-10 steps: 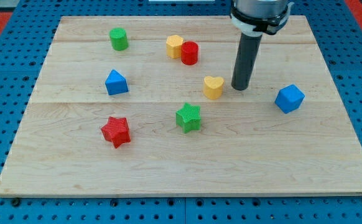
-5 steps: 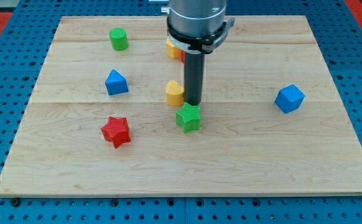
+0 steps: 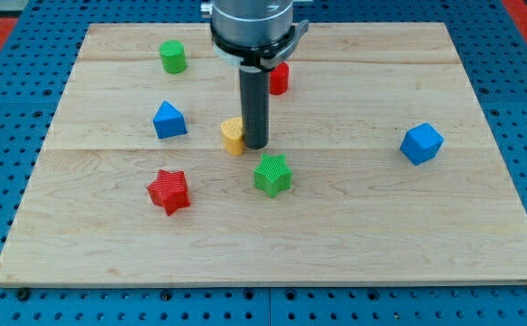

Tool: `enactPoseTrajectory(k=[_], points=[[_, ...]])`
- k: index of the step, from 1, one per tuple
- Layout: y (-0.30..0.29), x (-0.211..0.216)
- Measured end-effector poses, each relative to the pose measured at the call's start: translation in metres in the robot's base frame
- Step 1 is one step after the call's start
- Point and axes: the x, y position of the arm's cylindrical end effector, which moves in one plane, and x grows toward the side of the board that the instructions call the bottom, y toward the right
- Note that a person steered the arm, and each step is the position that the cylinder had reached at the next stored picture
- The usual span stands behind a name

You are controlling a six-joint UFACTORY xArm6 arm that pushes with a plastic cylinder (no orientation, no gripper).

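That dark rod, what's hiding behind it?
Behind the rod, a red block peeks out at its right. The yellow heart block sits against my tip, partly covered. Anything directly behind the rod is hidden.

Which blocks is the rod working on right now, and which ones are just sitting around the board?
In play:
my tip, pressed against the view's right side of the yellow heart block
green star block, just below the tip, apart from it

Lying about:
red star block
blue block
green cylinder
red cylinder, partly hidden by the rod
blue cube
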Motion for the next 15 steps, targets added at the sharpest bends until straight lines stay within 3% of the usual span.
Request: enactPoseTrajectory(k=[2, 3, 5, 6, 8, 9, 10, 12, 14, 15], points=[[-0.023, 0.053], [-0.048, 0.043], [-0.040, -0.030], [-0.044, -0.022], [-0.036, -0.044], [-0.031, -0.016], [0.000, -0.015], [0.008, -0.068], [-0.007, -0.053], [-0.015, -0.067]])
